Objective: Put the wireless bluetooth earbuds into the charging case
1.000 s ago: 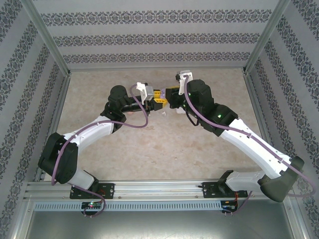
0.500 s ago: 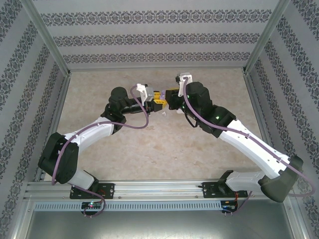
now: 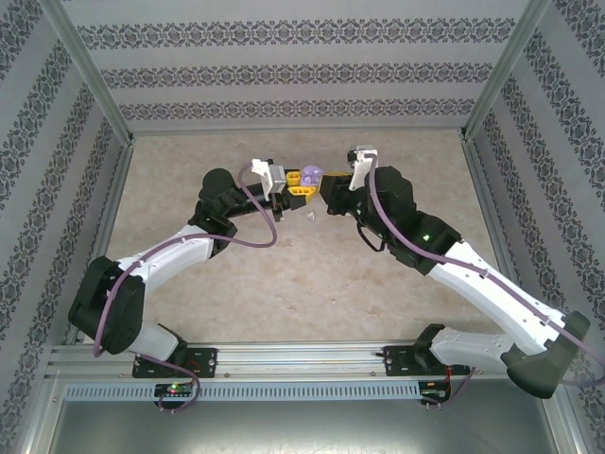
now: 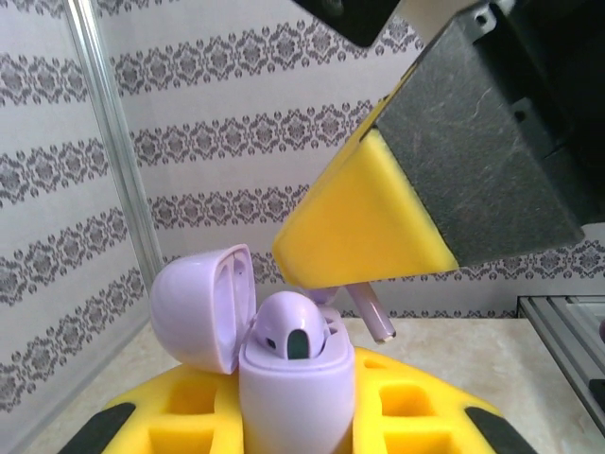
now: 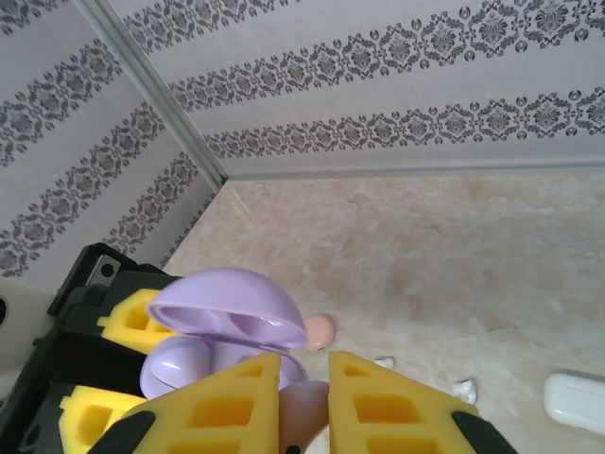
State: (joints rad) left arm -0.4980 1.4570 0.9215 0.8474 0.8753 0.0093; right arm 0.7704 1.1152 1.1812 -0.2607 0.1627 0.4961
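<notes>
My left gripper [image 4: 298,421] is shut on an upright purple charging case [image 4: 295,388] with its lid [image 4: 198,307] swung open to the left. One purple earbud [image 4: 291,333] sits in the case. My right gripper [image 5: 304,367] is shut on a second purple earbud [image 5: 307,409]; its stem [image 4: 374,315] pokes out below the yellow finger, just above and to the right of the case mouth. In the top view both grippers meet over the far middle of the table, left gripper [image 3: 299,185], right gripper [image 3: 326,196], with the case [image 3: 310,174] between them.
On the table beyond the case lie a small pink case [image 5: 319,331], two white earbuds [image 5: 383,361] [image 5: 463,386] and a white case [image 5: 577,390]. A white earbud [image 3: 309,217] lies just under the grippers. Metal posts and patterned walls ring the table.
The right arm has swung to the right and turned its wrist, and both grippers have moved only slightly. The purple case now shows between them from above.
</notes>
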